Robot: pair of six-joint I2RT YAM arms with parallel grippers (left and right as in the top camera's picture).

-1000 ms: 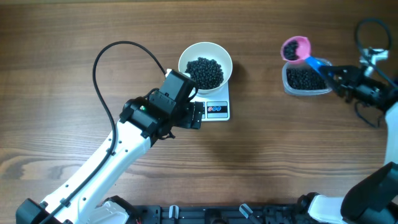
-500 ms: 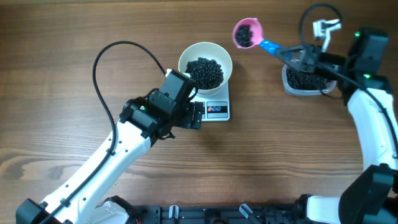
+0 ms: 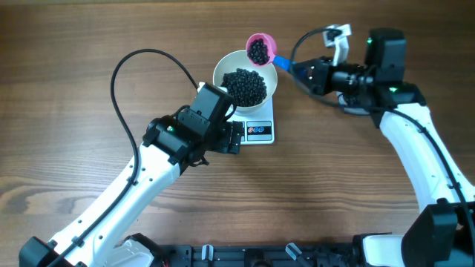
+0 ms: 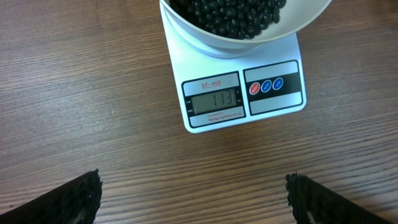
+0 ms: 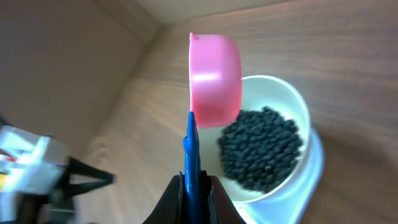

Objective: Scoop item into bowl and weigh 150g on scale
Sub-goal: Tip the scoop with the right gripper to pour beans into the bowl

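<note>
Change: the scoop (image 3: 260,49), loaded with beans (image 3: 245,85), has moved from over the tub at upper right, across the upper middle of the frame, to the upper right rim of the bowl (image 3: 220,68).
Scoop attitude: cup up and load still inside; nothing tipped out yet.
Right hand (image 3: 297,72): clamped on the scoop's blue handle (image 5: 191,155), reaching in from the right.
Left hand (image 4: 193,199): fingers wide apart, holding nothing, parked just below the scale (image 3: 256,131) with its camera on the display (image 4: 211,99).
Bowl: sits on the scale, upper centre of the overhead frame, with a dark heap of beans that looks no different from a second ago.
Display: appears to read 113, though the digits are faint; if so, short of target.
Meaning: carry leg done, and a pour is my guess for the next step. A full scoop may overshoot, so a slow tilt looks wise.
Tub: not clearly seen now; probably hidden under the right arm.
Around: bare wooden table (image 3: 356,193); the left arm's black cable (image 3: 119,74) loops at upper left, well apart from the bowl.
In the way: nothing between scoop and bowl.
</note>
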